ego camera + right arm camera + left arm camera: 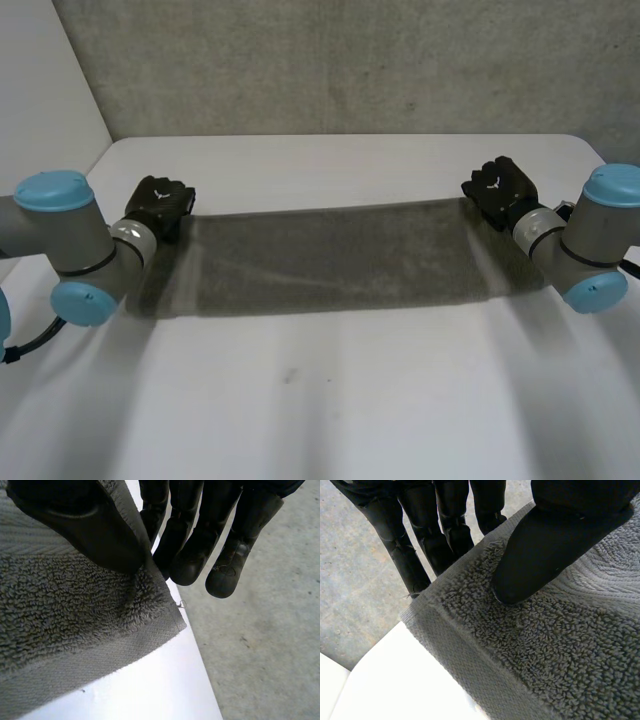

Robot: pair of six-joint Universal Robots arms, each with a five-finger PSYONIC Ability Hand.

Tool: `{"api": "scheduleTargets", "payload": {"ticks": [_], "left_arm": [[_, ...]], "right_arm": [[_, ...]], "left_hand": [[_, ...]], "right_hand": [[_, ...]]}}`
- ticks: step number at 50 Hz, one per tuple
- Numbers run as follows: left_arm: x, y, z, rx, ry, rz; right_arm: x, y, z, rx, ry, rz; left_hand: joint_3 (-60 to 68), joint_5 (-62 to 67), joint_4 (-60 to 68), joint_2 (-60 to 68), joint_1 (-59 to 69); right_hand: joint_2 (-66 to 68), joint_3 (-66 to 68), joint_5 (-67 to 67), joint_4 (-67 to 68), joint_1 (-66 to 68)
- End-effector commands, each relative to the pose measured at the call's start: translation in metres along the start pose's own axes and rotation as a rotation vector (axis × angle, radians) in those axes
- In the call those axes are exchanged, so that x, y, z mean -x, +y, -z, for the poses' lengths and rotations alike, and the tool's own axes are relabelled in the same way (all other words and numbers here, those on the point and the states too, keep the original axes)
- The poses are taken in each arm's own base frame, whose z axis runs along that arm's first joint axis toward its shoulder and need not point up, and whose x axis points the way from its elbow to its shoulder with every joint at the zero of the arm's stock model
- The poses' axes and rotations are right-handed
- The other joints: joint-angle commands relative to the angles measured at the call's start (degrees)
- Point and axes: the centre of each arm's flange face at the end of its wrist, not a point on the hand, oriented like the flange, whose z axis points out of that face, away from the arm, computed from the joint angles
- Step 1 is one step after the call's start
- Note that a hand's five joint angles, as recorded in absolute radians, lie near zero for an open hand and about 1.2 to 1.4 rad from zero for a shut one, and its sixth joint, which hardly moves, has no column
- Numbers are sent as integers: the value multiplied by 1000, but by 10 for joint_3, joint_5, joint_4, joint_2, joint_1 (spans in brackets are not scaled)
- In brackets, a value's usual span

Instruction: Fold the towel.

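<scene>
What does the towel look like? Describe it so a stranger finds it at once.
Start at the white table. Across its far half runs the towel, a long strip stretched between the left robot hand and the right robot hand, each pinching a far corner. It is dark grey, looped pile with a flat border: the only cloth there.

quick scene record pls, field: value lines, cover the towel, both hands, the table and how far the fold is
towel: grey terry towel, stretched wide between the two hands
left hand: left hand pinches one far corner, thumb on top, fingers underneath
right hand: right hand pinches the other far corner, same pinch
table: white table, below the towel
fold: nearly made, the towel is doubled over with the fold along the near side
</scene>
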Motion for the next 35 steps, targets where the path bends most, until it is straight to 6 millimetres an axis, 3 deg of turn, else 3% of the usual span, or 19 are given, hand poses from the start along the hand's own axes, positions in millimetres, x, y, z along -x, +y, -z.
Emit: {"api": "scheduleTargets", "payload": {"ticks": [1,6,7,8,9,10,11,14,18,19,22,24,25,29,31,33,35], "left_arm": [[-3,-1,-11,-25,-4,-11],[-7,1,-15,-28,3,-10],[-7,1,-15,-27,3,-10],[-8,1,-15,-25,6,-8],[-9,0,-14,-24,7,-7],[-9,0,-14,-24,7,-7],[-10,0,-13,-26,11,-7],[-11,-7,-12,-39,13,-7],[-4,-23,-6,-63,1,0],[-1,-32,0,-73,-2,11],[3,-46,16,-85,-3,50],[6,-53,26,-90,-6,77],[7,-60,35,-94,-4,104],[6,-68,57,-84,3,164],[6,-75,80,-78,7,214],[4,-77,91,-76,10,236],[2,-76,100,-69,13,256]], "right_arm": [[-5,4,-11,-9,40,4],[-1,9,-15,-6,36,-13],[2,11,-15,0,29,-27],[3,10,-15,1,22,-45],[3,10,-15,1,22,-45],[4,7,-15,-4,18,-64],[4,7,-15,-4,18,-64],[-4,-2,-14,-20,31,-102],[-39,-34,-6,-71,78,-191],[-50,-44,1,-82,90,-232],[-59,-53,7,-93,98,-272],[-74,-71,24,-105,107,-347],[-74,-72,24,-105,107,-347],[-71,-83,57,-29,61,-450],[-67,-84,67,18,46,-476],[-64,-83,76,68,35,-495],[-57,-68,94,197,19,-531]], "left_hand": [[103,107,102,102,110],[103,107,102,102,110],[103,107,102,102,110],[-50,-46,-51,-51,-43],[-460,-455,-460,-460,-453],[-464,-459,-464,-464,-457],[-584,-579,-584,-584,-577],[-597,-593,-598,-598,-590],[-597,-593,-598,-598,-590],[-597,-593,-598,-598,-590],[-597,-593,-598,-598,-590],[-597,-593,-598,-598,-590],[-597,-593,-598,-598,-590],[-597,-593,-598,-598,-590],[-597,-593,-598,-598,-590],[-597,-593,-598,-598,-590],[-597,-593,-598,-598,-590]], "right_hand": [[34,30,20,31,31],[23,19,9,19,20],[-450,-454,-464,-454,-453],[-666,-670,-680,-669,-669],[-666,-670,-680,-669,-669],[-666,-670,-680,-669,-669],[-666,-670,-680,-669,-669],[-666,-670,-680,-669,-669],[-666,-670,-680,-669,-669],[-666,-670,-680,-669,-669],[-666,-670,-680,-669,-669],[-666,-670,-680,-669,-669],[-666,-670,-680,-669,-669],[-666,-670,-680,-669,-669],[-666,-670,-680,-669,-669],[-666,-670,-680,-669,-669],[-666,-670,-680,-669,-669]]}}
